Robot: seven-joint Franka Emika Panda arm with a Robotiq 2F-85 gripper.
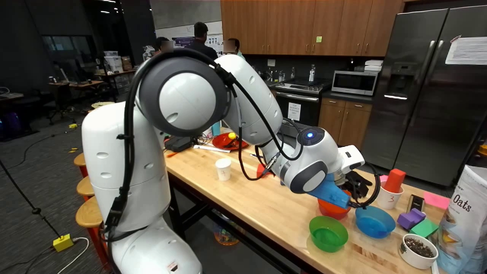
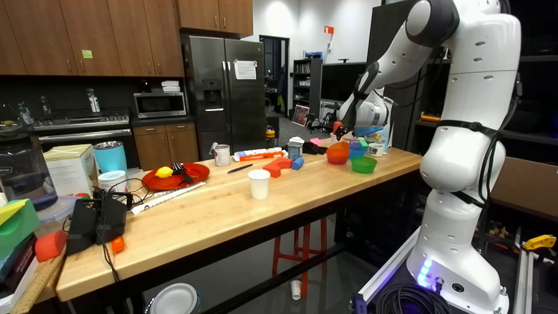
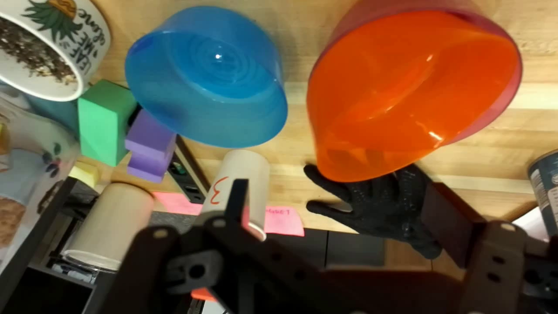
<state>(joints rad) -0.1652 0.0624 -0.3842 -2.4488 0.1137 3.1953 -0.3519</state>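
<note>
Gripper (image 3: 338, 187): fingers spread wide, nothing between them; I see a black work glove (image 3: 379, 200) past the gap. Poised close by the orange bowl (image 3: 405, 91), no contact I can make out.
Orange bowl: nearest to my fingertips. On the table (image 1: 266, 205), tilted inside the red bowl (image 3: 383, 8), just beside the blue one. My guess: its lip catches on the red rim, so it can't seat flat.
Blue bowl (image 3: 218, 74): upright, mouth up; ringed base probably keeps it steady.
Green bowl (image 1: 328, 234): upright near the table edge, nothing propping it.
Bowl material: looks like thin, glossy, see-through plastic, round.
Cup 3 (image 1: 387, 199): paper-looking, tapered, red handwritten digit. Red block (image 1: 394, 180) pokes out the top, slightly tilted; I'd say the cup wall props it.
Purple block (image 3: 150, 144): stepped, matte, close against the green block (image 3: 107, 122); foam or painted wood, can't tell.
Planter pot (image 3: 89, 39): white, glazed-looking, "LEAF ME alone" print, dark crumbly fill.
Oats bag (image 1: 462, 213): creased soft pouch, upright at the table end; contents likely hold it up.
Glove texture: limp, knit-looking, dotted, digits splayed.
Table surface: laminated wood strips, smooth.
</note>
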